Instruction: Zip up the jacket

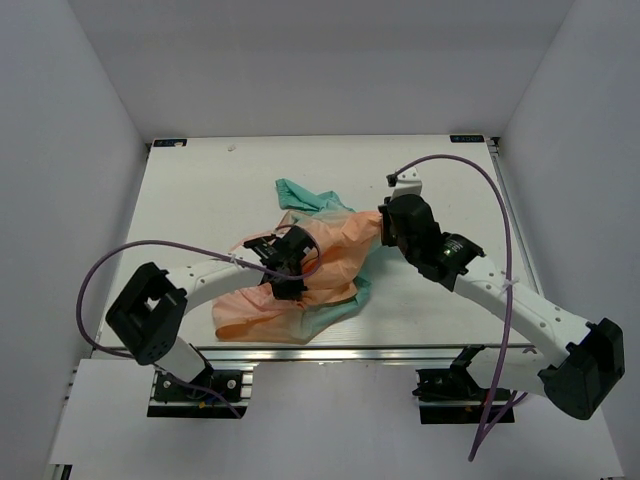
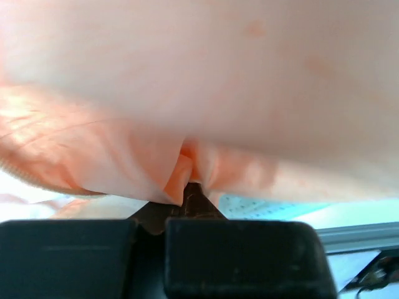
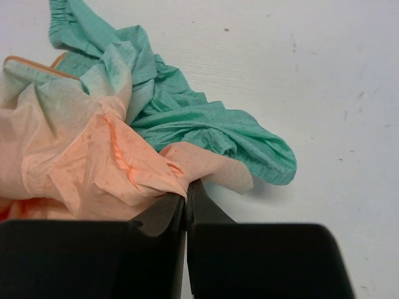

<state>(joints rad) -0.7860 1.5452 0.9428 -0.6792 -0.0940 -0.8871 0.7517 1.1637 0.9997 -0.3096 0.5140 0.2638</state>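
Looking from the near edge of the table (image 1: 200, 200), I see first the left gripper (image 2: 190, 187). Its jaws are closed together on a fold of peach cloth of the jacket (image 1: 335, 255), which fills almost all of the left wrist view. The jacket lies crumpled in the middle of the table, between my two arms, not spread flat. A little farther, the right gripper (image 3: 186, 187) has its jaws pressed together on a peach edge of the same jacket. Beyond this pinch, the teal part lies bunched toward the far side.
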